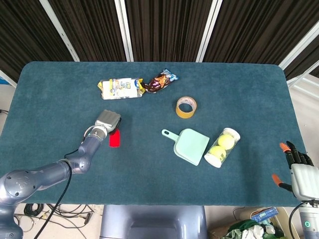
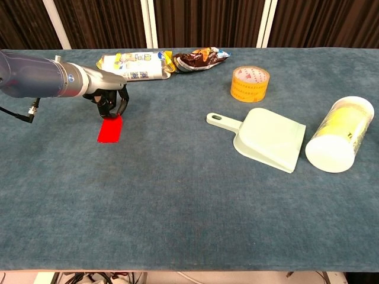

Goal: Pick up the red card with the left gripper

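The red card (image 2: 110,130) lies on the blue table cloth (image 2: 177,195) at the left, also seen as the red card (image 1: 114,140) in the head view. My left hand (image 2: 110,100) hangs over its far end, fingertips drawn together and pinching that edge. The card's near end still rests on the cloth. From the head view my left hand (image 1: 106,121) covers the card's far part. My right hand (image 1: 298,168) hovers off the table's right front corner, fingers apart, holding nothing.
Two snack packets (image 2: 137,63) lie behind the left hand. A tape roll (image 2: 249,83), a mint dustpan (image 2: 267,138) and a tube of tennis balls (image 2: 339,141) sit to the right. A cable (image 2: 26,112) trails from my left forearm.
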`<move>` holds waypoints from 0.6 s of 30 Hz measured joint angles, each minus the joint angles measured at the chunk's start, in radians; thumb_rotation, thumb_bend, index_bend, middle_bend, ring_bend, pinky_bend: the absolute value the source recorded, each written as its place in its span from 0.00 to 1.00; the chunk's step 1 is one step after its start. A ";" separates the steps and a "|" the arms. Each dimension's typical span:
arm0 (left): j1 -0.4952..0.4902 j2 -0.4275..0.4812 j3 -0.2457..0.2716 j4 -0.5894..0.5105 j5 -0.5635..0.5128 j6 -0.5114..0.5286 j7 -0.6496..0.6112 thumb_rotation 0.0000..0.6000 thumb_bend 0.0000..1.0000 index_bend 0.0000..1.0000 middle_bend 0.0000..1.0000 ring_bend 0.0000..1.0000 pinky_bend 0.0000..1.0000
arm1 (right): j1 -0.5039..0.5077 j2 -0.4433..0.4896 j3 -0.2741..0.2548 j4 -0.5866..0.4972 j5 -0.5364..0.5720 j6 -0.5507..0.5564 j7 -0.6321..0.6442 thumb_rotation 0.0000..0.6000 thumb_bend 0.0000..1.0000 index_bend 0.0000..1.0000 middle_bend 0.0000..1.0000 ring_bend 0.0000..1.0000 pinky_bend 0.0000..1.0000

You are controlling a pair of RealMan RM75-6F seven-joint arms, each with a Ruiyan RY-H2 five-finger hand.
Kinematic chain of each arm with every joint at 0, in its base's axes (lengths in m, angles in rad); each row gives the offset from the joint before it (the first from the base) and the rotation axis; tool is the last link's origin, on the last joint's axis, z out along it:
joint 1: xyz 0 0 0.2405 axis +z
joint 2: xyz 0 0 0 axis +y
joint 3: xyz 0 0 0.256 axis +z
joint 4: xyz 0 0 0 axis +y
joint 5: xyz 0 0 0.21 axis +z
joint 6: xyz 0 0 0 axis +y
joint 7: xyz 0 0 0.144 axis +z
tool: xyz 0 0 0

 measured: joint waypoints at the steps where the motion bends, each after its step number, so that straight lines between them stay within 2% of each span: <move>1: -0.001 0.006 0.001 -0.008 -0.002 0.000 0.001 1.00 0.57 0.61 0.85 0.85 0.88 | 0.000 0.000 0.000 0.000 0.001 -0.001 0.000 1.00 0.14 0.13 0.06 0.18 0.19; 11: 0.005 0.088 0.014 -0.128 0.010 0.033 0.001 1.00 0.60 0.65 0.85 0.85 0.89 | 0.000 0.002 0.000 -0.006 0.002 -0.002 0.002 1.00 0.15 0.13 0.06 0.18 0.19; 18: 0.024 0.171 0.015 -0.237 0.061 0.048 -0.028 1.00 0.60 0.65 0.85 0.85 0.89 | 0.000 0.002 0.001 -0.006 0.005 -0.003 0.004 1.00 0.15 0.13 0.06 0.18 0.19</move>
